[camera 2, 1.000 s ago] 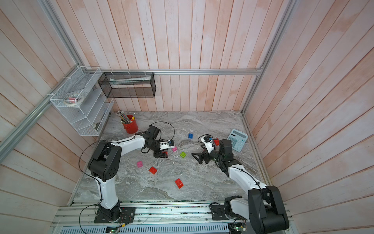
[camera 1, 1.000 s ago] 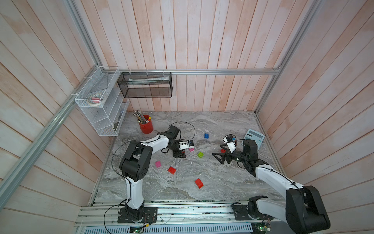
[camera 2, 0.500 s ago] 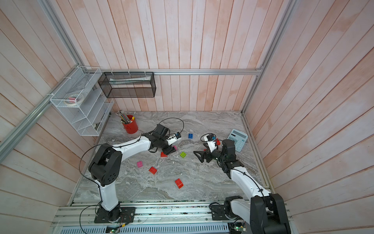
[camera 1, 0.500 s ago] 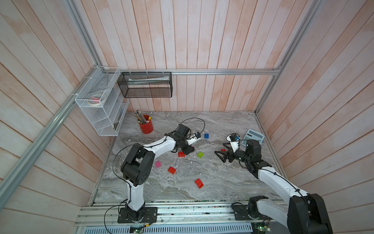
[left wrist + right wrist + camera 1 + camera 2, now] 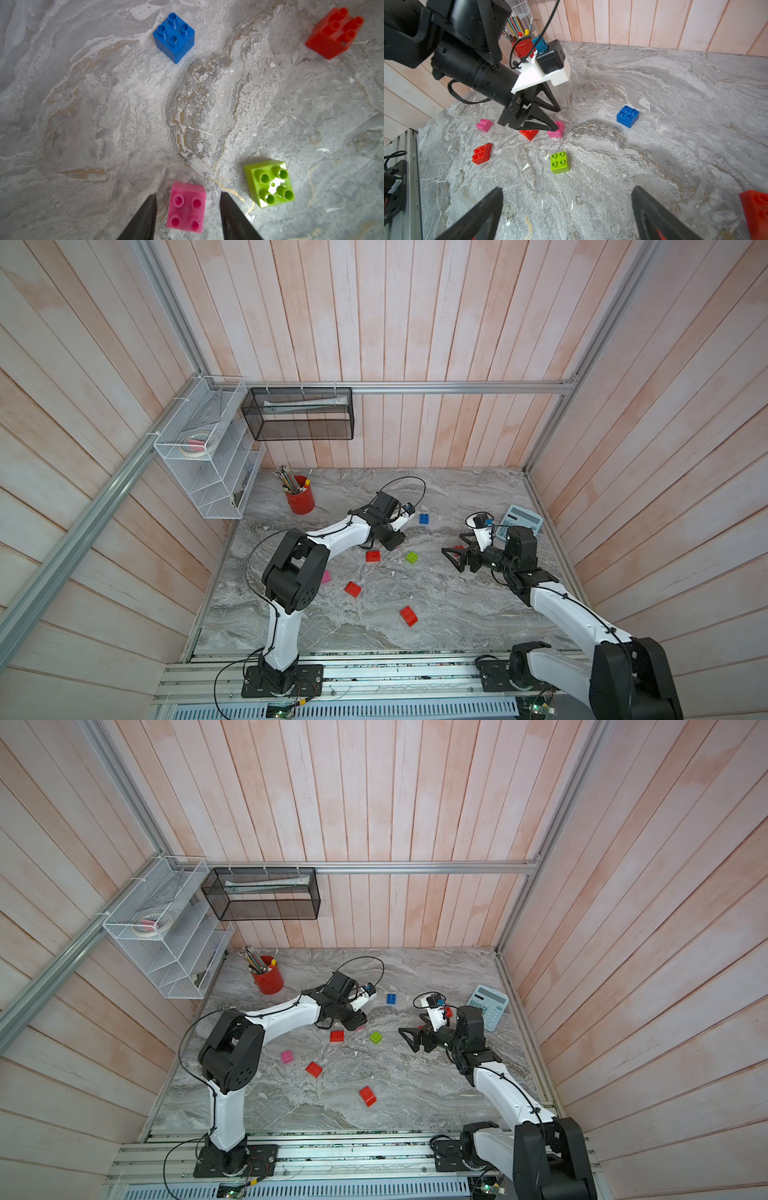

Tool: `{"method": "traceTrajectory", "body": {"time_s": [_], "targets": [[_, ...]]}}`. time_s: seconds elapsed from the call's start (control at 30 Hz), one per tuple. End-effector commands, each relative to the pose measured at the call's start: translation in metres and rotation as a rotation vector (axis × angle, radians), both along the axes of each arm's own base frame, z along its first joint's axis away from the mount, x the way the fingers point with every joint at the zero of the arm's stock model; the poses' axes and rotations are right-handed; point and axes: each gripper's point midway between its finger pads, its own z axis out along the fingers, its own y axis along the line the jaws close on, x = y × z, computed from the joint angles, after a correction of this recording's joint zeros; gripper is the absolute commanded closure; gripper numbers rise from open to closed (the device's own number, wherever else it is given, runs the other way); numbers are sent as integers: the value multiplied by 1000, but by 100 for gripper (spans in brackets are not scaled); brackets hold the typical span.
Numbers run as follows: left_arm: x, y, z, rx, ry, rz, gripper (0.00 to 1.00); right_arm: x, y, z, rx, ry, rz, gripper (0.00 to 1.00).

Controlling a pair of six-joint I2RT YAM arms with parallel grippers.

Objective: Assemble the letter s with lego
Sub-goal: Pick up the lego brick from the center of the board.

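Left gripper point(image 5: 188, 193) is down at the table point(image 5: 104, 108), jaws apart, straddling the pink brick point(image 5: 186, 206). A strip of marble shows on each side, so neither finger point(image 5: 145, 218) is on it. The brick sits flat, studs up, squarely between the tips.

Just beside it is the lime brick point(image 5: 269, 182), studs up too. On the pink one's other side a red brick point(image 5: 528, 134) lies half under the gripper frame. It's close, but they don't touch. Out past the fingertips is the blue brick point(image 5: 174, 36), well apart and on its own.

Over to the right gripper point(image 5: 566, 188). Its jaws are spread wide, with only bare marble between them. A second red brick point(image 5: 756, 212) lies just outside one finger.

Now the rest of the table. In a top view the second pink brick point(image 5: 286, 1056) lies near the left arm's elbow. A third red brick point(image 5: 352, 589) is near it, and a fourth red brick point(image 5: 408, 616) lies closer to the front rail. All three are single and apart, and no two bricks in view are stacked.

The cup point(image 5: 300, 499) of pencils stands at the back left, and the calculator point(image 5: 520, 520) lies at the right edge beside the right arm.
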Motion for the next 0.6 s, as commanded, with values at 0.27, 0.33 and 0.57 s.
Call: {"method": "traceTrajectory", "body": {"time_s": [0.27, 0.33, 0.57], "targets": [[-3, 2, -23, 95, 58, 6, 53, -6, -3, -8, -1, 29, -7, 2], [-2, 2, -26, 108, 61, 8, 55, -6, -3, -8, -2, 30, -8, 2], [-2, 3, -31, 136, 69, 5, 59, -7, -3, -11, 0, 37, -3, 2]]}}
